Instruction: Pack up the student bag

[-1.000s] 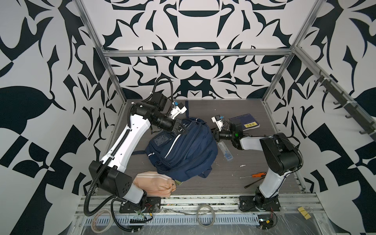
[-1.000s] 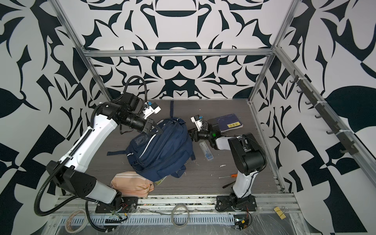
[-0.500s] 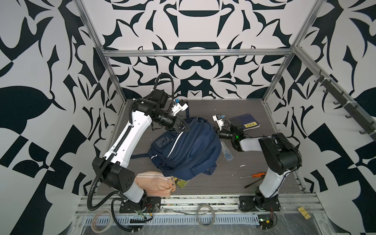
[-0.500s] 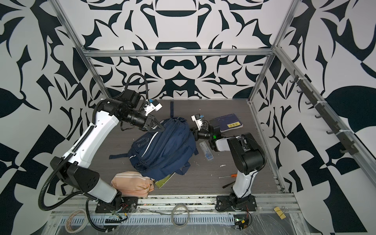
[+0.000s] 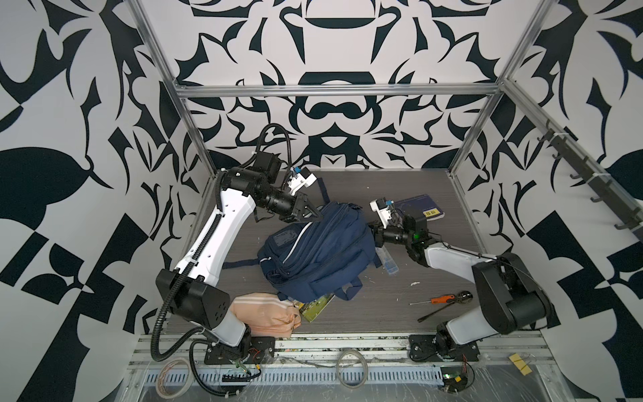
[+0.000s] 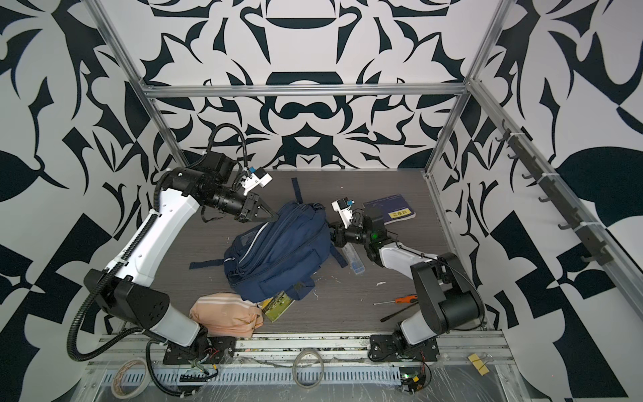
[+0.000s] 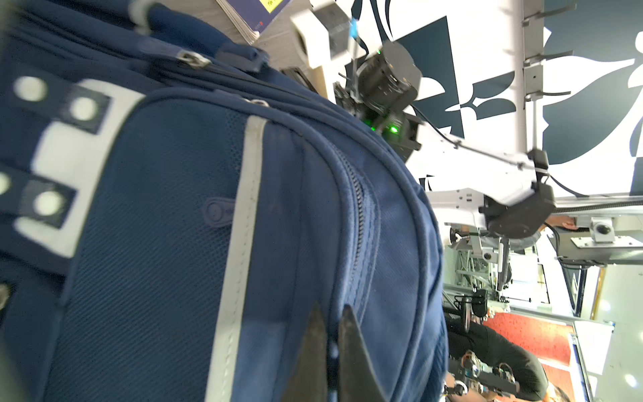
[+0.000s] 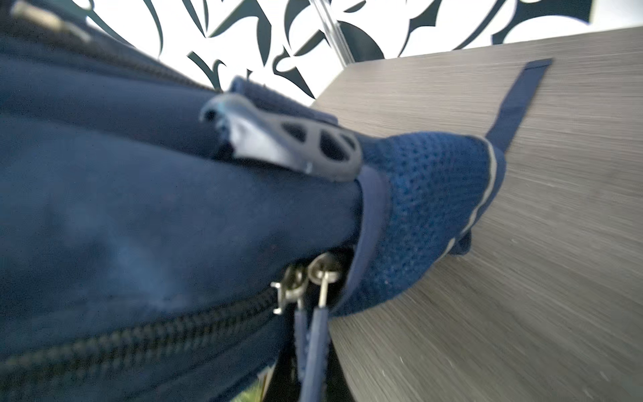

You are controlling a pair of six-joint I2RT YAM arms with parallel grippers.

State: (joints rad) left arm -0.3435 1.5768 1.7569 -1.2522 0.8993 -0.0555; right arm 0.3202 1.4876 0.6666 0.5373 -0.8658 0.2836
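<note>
Opening of the student bag (image 5: 313,254) is getting under way; it is lying zipped mid-table (image 5: 382,313); left gripper (image 7: 332,348) is pinching its top fabric; right gripper (image 6: 330,231) is clenching, apparently on the zip pulls (image 8: 315,334); the next move is calling for a steady draw along the zip.

Bright, even light from above; crisp in the overviews, smeared up close.

In both top views flat white light fills the cell. The backpack (image 5: 313,250) throws only a soft, short shadow on the grey table (image 5: 400,313), and the corners show wide-angle stretch. In the left wrist view the studded patch (image 7: 69,156) is smeared by blur while the zip further along is sharper, and the bright room beyond is washed out only in places. In the right wrist view the nearest cloth is out of focus, the zip pulls (image 8: 306,278) are soft, and the table grain streaks toward the edge.
</note>
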